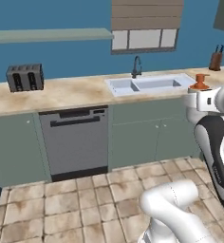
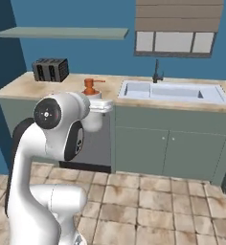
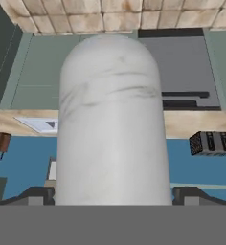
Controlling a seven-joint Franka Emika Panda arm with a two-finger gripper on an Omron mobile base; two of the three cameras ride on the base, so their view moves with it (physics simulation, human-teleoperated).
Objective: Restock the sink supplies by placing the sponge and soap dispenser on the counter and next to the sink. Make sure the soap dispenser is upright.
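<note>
Pincer (image 3: 113, 196) clenched around soap dispenser (image 3: 112, 124), plain white bottle, no readable label, orange pump

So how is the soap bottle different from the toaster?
The soap dispenser is white with an orange pump top; the toaster is dark grey. The dispenser is a round cylinder, the toaster a boxy block with slots. The gripper holds the dispenser in the air, while the toaster sits on the counter.

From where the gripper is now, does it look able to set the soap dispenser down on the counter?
Probably yes: the gripper holds the soap dispenser in front of the counter, whose top beside the sink looks bare.
</note>
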